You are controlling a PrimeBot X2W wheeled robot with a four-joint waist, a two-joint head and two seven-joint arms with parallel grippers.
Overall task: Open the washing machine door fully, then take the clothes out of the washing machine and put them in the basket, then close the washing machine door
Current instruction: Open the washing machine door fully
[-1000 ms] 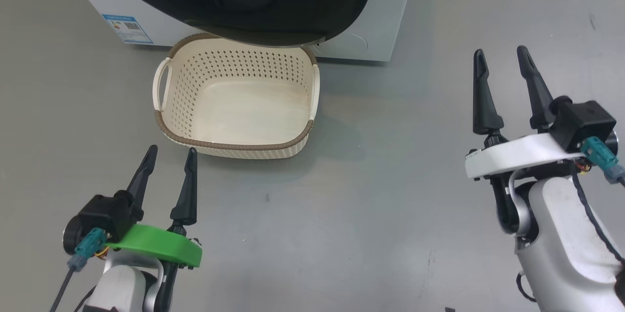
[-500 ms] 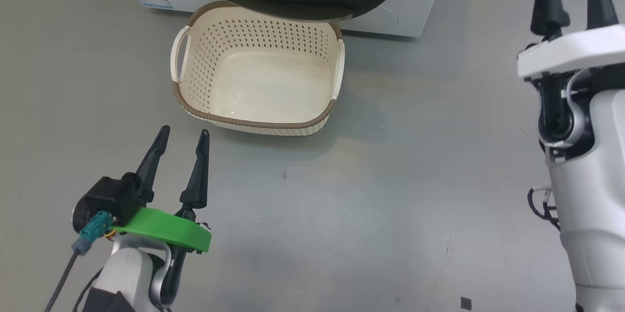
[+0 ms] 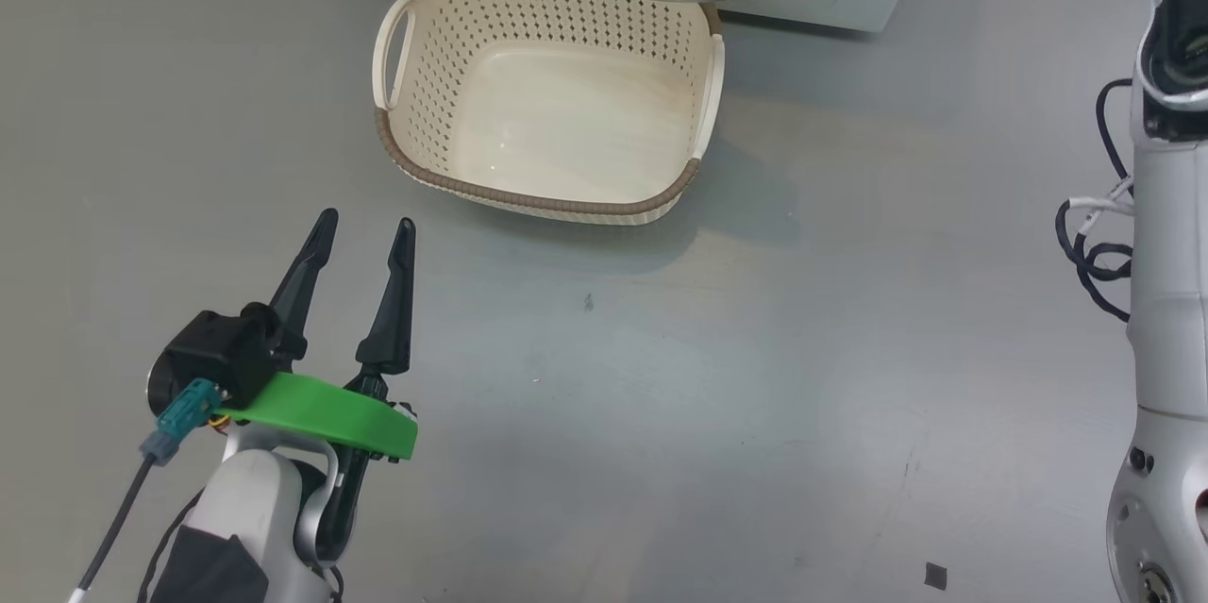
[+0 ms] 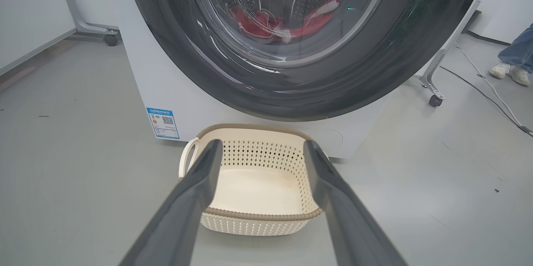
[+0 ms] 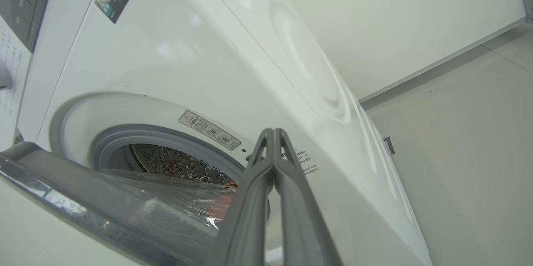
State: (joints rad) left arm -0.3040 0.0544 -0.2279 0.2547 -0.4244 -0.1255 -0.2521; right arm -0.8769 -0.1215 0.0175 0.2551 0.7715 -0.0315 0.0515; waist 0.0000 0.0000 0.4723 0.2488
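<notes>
The washing machine door (image 4: 216,62), a glossy black rim around bulging glass, stands ajar over the cream basket (image 4: 254,182). Through the glass I see the red clothes (image 4: 258,22) lying in the drum. My left gripper (image 4: 262,145) is open and empty, well above the floor and short of the basket (image 3: 547,103). My right gripper (image 5: 272,130) is shut with nothing in it. Its tips are close to the white washing machine (image 5: 166,62) front, beside the grey drum ring (image 5: 166,139). The door's inner side (image 5: 83,199) shows at lower left.
The right forearm (image 3: 1166,301) rises along the right edge of the head view. Wheeled frame legs (image 4: 435,99) stand beside the machine, and a cable (image 4: 487,91) runs over the floor. A person's shoes (image 4: 510,72) are at far right. Grey floor spreads around the basket.
The head camera has moved, shifting the basket up and right in the picture. My right arm has risen until its gripper left the head view's top. The left gripper stays open.
</notes>
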